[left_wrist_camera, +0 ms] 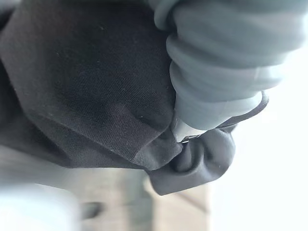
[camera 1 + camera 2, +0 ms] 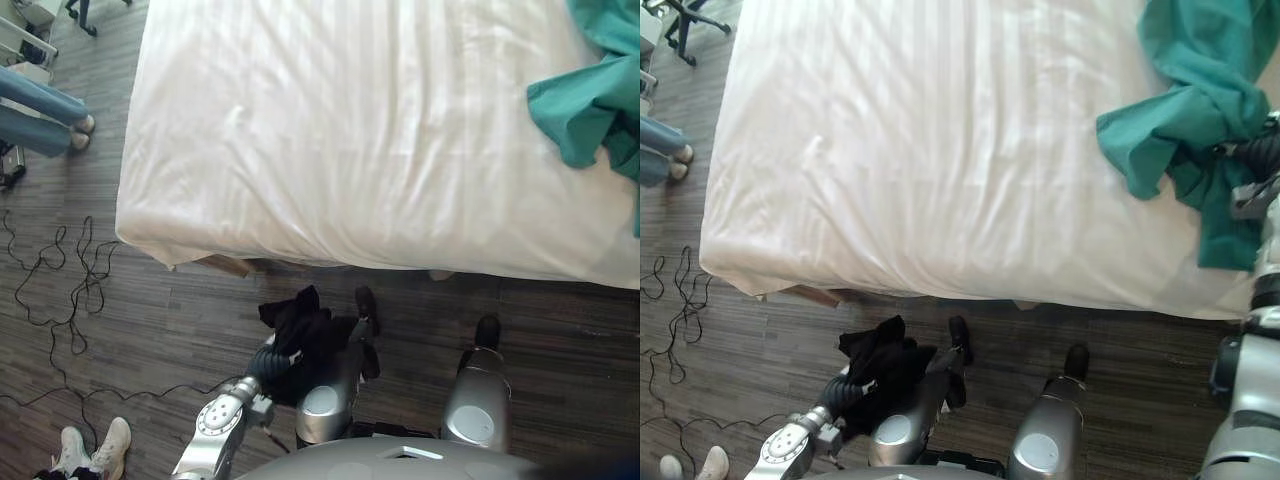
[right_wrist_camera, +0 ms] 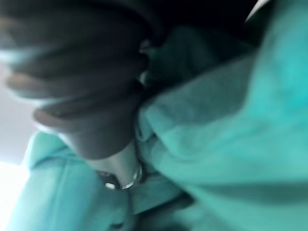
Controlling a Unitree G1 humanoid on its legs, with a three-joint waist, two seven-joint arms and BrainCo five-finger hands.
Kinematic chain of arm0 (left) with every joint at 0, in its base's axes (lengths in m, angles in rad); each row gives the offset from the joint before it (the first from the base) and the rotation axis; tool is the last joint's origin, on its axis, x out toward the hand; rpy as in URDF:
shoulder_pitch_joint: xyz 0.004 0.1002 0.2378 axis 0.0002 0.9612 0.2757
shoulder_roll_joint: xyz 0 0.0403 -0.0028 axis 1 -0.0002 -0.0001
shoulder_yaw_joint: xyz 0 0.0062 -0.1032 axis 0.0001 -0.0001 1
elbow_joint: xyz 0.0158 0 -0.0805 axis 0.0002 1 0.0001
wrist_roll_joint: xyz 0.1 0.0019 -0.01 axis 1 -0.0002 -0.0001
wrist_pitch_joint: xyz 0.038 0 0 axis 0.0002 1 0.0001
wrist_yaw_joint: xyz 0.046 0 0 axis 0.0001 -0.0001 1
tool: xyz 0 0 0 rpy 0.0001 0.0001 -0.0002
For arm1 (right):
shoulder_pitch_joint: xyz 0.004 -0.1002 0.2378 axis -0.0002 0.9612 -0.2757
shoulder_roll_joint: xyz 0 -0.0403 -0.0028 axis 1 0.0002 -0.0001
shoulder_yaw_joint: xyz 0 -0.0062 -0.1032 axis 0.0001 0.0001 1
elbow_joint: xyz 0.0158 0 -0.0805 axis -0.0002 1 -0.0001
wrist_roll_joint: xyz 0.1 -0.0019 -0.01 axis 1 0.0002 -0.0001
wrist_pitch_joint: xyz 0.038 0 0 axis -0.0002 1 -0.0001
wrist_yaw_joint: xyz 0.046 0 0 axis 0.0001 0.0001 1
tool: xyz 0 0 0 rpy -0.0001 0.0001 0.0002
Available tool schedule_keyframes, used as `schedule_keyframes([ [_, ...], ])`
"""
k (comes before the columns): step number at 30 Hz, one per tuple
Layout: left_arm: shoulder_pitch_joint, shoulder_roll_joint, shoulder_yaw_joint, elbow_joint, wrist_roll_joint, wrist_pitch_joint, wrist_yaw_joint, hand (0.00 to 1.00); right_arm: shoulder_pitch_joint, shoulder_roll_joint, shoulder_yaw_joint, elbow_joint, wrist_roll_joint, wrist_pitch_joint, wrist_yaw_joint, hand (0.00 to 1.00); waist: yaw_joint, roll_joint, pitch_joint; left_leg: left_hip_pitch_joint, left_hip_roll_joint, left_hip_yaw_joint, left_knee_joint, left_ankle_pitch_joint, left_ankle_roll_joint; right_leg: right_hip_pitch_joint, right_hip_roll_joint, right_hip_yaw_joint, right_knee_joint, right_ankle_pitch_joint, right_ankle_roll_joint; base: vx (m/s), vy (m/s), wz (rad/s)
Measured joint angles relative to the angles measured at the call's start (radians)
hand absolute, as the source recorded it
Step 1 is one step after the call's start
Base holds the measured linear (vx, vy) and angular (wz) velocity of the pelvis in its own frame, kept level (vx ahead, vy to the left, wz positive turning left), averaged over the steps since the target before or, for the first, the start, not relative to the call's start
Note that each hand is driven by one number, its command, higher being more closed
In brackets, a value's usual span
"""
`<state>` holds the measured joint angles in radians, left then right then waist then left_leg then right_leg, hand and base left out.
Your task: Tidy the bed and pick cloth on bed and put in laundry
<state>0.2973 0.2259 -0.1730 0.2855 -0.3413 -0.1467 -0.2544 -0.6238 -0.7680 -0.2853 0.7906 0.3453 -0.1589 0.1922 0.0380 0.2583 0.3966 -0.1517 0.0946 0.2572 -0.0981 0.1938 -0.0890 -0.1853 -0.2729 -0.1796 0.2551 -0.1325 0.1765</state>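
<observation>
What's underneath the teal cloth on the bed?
The white sheet shows all around the teal cloth and runs beneath it. The right hand shows its dark cover at the cloth's edge; the rest of it, and anything else beneath, is covered.

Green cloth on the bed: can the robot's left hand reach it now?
Probably not: the left hand is held up beside the bed, gripping a black cloth, and the green cloth lies across the bed by the right hand.

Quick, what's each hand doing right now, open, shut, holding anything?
Left hand: nearly shut, holding the black cloth.
Right hand: buried in the green cloth, cannot be told.
</observation>
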Motion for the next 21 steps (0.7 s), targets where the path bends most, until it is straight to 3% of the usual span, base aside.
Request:
schedule_keyframes([
  [1, 0.001, -0.023, 0.013, 0.002, -0.025, 0.014, 0.023, 1.0, 0.09, 0.09, -0.027, -0.074, 0.051, -0.028, -0.002, 1.0, -0.008, -0.009, -0.037, 0.004, 0.004, 0.0, 0.0, -0.001, -0.001, 0.013, 0.006, -0.004, -0.013, 0.003, 0.004, 0.14, -0.094, 0.02],
  [3, 0.001, -0.042, 0.037, 0.007, -0.082, 0.03, 0.07, 1.0, 0.24, 0.205, 0.002, -0.183, 0.13, -0.034, 0.03, 1.0, -0.021, -0.034, -0.069, 0.034, 0.011, -0.009, 0.0, -0.001, -0.002, 0.062, 0.012, -0.029, -0.028, 0.002, 0.001, 0.14, -0.11, 0.17],
  [4, 0.001, -0.062, 0.063, 0.018, -0.12, 0.031, 0.101, 1.0, 0.354, 0.302, 0.013, -0.243, 0.157, -0.061, 0.032, 1.0, -0.023, -0.057, -0.099, 0.052, 0.014, -0.024, 0.0, 0.0, -0.003, 0.103, 0.016, -0.054, -0.044, -0.004, 0.002, 0.13, -0.119, 0.42],
  [5, 0.002, -0.08, 0.084, 0.032, -0.144, 0.03, 0.125, 1.0, 0.45, 0.386, 0.016, -0.287, 0.161, -0.093, 0.034, 1.0, -0.026, -0.082, -0.123, 0.069, 0.013, -0.022, 0.0, 0.002, -0.007, 0.143, 0.014, -0.086, -0.055, -0.015, 0.002, 0.13, -0.112, 0.51],
  [7, 0.001, -0.096, 0.106, 0.06, -0.15, 0.022, 0.149, 1.0, 0.588, 0.464, 0.109, -0.327, 0.132, -0.11, 0.04, 1.0, -0.033, -0.122, -0.164, 0.075, 0.008, -0.006, 0.0, 0.022, -0.011, 0.19, 0.01, -0.15, -0.066, -0.031, -0.002, 0.07, -0.062, 0.81],
  [8, 0.002, -0.098, 0.111, 0.064, -0.15, 0.011, 0.153, 1.0, 0.652, 0.52, 0.145, -0.344, 0.11, -0.115, 0.04, 1.0, -0.038, -0.157, -0.181, 0.063, -0.007, 0.017, 0.0, 0.065, -0.002, 0.214, 0.0, -0.203, -0.064, -0.043, -0.015, 0.02, -0.033, 1.05],
  [9, 0.0, -0.102, 0.11, 0.063, -0.15, 0.006, 0.153, 1.0, 0.673, 0.548, 0.15, -0.344, 0.109, -0.123, 0.039, 1.0, -0.045, -0.174, -0.186, 0.053, -0.016, 0.026, 0.0, 0.09, 0.001, 0.228, -0.008, -0.237, -0.063, -0.048, -0.02, -0.03, -0.029, 1.11],
  [10, 0.002, -0.113, 0.108, 0.06, -0.15, 0.002, 0.152, 1.0, 0.705, 0.574, 0.149, -0.346, 0.109, -0.134, 0.034, 1.0, -0.053, -0.189, -0.196, 0.041, -0.019, 0.06, 0.001, 0.061, 0.023, 0.244, -0.024, -0.293, -0.068, -0.049, -0.023, -0.06, 0.03, 1.11],
  [11, 0.01, -0.149, 0.109, 0.062, -0.149, 0.0, 0.156, 1.0, 0.741, 0.564, 0.148, -0.351, 0.106, -0.135, 0.033, 1.0, -0.066, -0.18, -0.224, 0.035, -0.011, 0.248, 0.039, -0.144, 0.071, 0.271, -0.021, -0.349, -0.068, -0.049, -0.012, 0.01, 0.035, 1.46],
  [12, 0.02, -0.168, 0.105, 0.065, -0.149, -0.001, 0.169, 1.0, 0.777, 0.544, 0.146, -0.377, 0.104, -0.13, 0.032, 1.0, -0.086, -0.186, -0.226, 0.05, -0.007, 0.348, 0.044, -0.195, 0.083, 0.315, -0.022, -0.418, -0.072, -0.043, 0.0, 0.05, 0.05, 1.45],
  [14, 0.012, -0.178, 0.104, 0.063, -0.15, -0.001, 0.175, 1.0, 0.869, 0.522, 0.159, -0.426, 0.099, -0.1, 0.032, 1.0, -0.094, -0.196, -0.231, 0.061, 0.003, 0.452, 0.089, -0.269, 0.106, 0.375, -0.042, -0.557, -0.065, -0.034, -0.003, 0.1, 0.037, 1.6],
  [16, 0.009, -0.178, 0.105, 0.062, -0.15, -0.001, 0.185, 1.0, 0.896, 0.522, 0.165, -0.431, 0.083, -0.067, 0.032, 1.0, -0.102, -0.179, -0.242, 0.057, 0.013, 0.494, 0.087, -0.298, 0.102, 0.385, -0.034, -0.617, -0.056, -0.064, -0.035, 0.06, 0.034, 1.28],
  [17, 0.011, -0.158, 0.118, 0.067, -0.15, 0.005, 0.194, 1.0, 0.909, 0.532, 0.168, -0.433, 0.062, -0.045, 0.034, 1.0, -0.13, -0.229, -0.266, 0.049, 0.009, 0.568, 0.142, -0.319, 0.142, 0.413, -0.005, -0.621, -0.162, -0.081, -0.037, 0.05, -0.063, 1.2],
  [18, 0.023, -0.163, 0.125, 0.072, -0.15, 0.012, 0.197, 1.0, 0.92, 0.52, 0.168, -0.447, 0.061, -0.036, 0.035, 1.0, -0.127, -0.217, -0.27, 0.059, 0.039, 0.589, 0.186, -0.261, 0.176, 0.425, 0.001, -0.647, -0.132, -0.085, -0.009, 0.07, -0.072, 1.01],
  [19, 0.031, -0.175, 0.124, 0.074, -0.152, 0.013, 0.196, 1.0, 0.936, 0.508, 0.168, -0.458, 0.061, -0.031, 0.036, 1.0, -0.132, -0.197, -0.272, 0.071, 0.049, 0.596, 0.161, -0.186, 0.159, 0.431, 0.011, -0.657, -0.109, -0.087, 0.008, 0.08, -0.057, 0.73],
  [20, 0.033, -0.187, 0.122, 0.092, -0.164, 0.025, 0.196, 1.0, 0.961, 0.507, 0.167, -0.455, 0.062, -0.026, 0.036, 1.0, -0.136, -0.215, -0.271, 0.083, 0.03, 0.555, 0.13, -0.106, 0.16, 0.459, 0.004, -0.694, -0.086, -0.097, 0.015, 0.08, -0.017, 0.83],
  [21, 0.047, -0.189, 0.101, 0.093, -0.178, 0.031, 0.195, 1.0, 0.991, 0.505, 0.168, -0.472, 0.061, -0.017, 0.036, 1.0, -0.133, -0.211, -0.285, 0.087, 0.013, 0.517, 0.095, -0.085, 0.159, 0.467, 0.002, -0.729, -0.056, -0.093, 0.011, 0.06, -0.021, 0.89],
])
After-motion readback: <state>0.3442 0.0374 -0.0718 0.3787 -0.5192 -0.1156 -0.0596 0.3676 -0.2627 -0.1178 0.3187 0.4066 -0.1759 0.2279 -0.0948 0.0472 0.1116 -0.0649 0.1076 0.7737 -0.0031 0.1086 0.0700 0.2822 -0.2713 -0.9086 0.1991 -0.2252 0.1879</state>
